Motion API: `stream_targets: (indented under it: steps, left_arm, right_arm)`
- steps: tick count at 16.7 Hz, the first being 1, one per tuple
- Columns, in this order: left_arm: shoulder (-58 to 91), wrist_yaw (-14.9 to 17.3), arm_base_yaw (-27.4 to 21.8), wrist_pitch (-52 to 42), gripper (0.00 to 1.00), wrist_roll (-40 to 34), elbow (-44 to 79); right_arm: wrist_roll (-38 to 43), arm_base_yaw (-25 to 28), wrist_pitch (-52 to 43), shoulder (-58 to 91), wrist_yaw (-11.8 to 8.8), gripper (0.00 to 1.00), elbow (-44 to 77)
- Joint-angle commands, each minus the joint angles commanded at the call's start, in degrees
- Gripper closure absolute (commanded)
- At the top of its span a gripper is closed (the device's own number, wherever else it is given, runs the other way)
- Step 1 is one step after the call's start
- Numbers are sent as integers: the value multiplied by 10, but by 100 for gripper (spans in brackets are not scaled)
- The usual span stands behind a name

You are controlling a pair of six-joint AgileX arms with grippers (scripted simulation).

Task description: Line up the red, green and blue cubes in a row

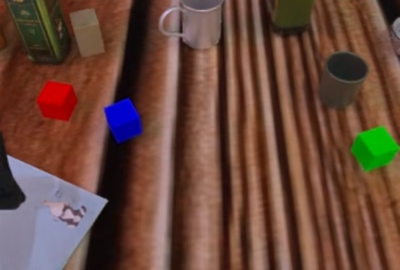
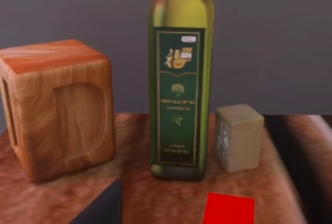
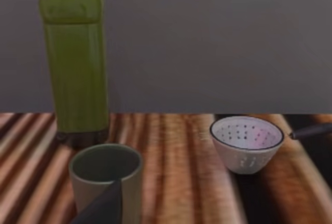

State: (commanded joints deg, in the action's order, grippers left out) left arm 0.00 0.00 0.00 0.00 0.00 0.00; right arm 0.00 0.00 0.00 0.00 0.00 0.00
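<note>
While nothing on the table (image 1: 206, 220) is lined up yet, the layout already tells me which arm should take what. Going from the big things down: a tall olive oil bottle (image 2: 179, 79) stands at the far left with a wooden box (image 2: 54, 107) beside it in the left wrist view, a green bottle (image 3: 75, 63) stands at the far right-centre, then a white mug (image 1: 200, 15), a grey cup (image 1: 343, 77), a white strainer (image 3: 247, 142), a beige block (image 1: 87, 31), and a printed sheet (image 1: 44, 220) at the near left.

The cubes are the smallest. The red cube (image 1: 57, 100) and blue cube (image 1: 123, 119) sit near each other on the left side, apart but not touching; the green cube (image 1: 375, 147) lies well apart at the right edge, just nearside of the grey cup.

My left arm (image 1: 7, 179) shows only as a dark shape at the left edge, nearside of the red cube, so it is clearly the nearer one for red and blue. I judge the green cube belongs to my right arm, which the top view does not show. Each wrist view shows only a dark finger tip, so I cannot tell whether either gripper is spread or pressed together.
</note>
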Motion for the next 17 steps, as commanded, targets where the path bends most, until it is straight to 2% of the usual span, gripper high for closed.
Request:
stream_targets:
  steps: [4,8,12,17]
  left_arm:
    - [17,0,0,-12,0,2,17]
    - [124,0,-3,-81,0,11,124]
    - [325,1,-9,-197,0,26,309]
    - [666,2,-18,-374,0,47,586]
  right_arm:
    - [0,0,0,0,0,0,0]
    - [0,0,0,0,0,0,0]
    - [0,0,0,0,0,0,0]
    - [0,0,0,0,0,0,0]
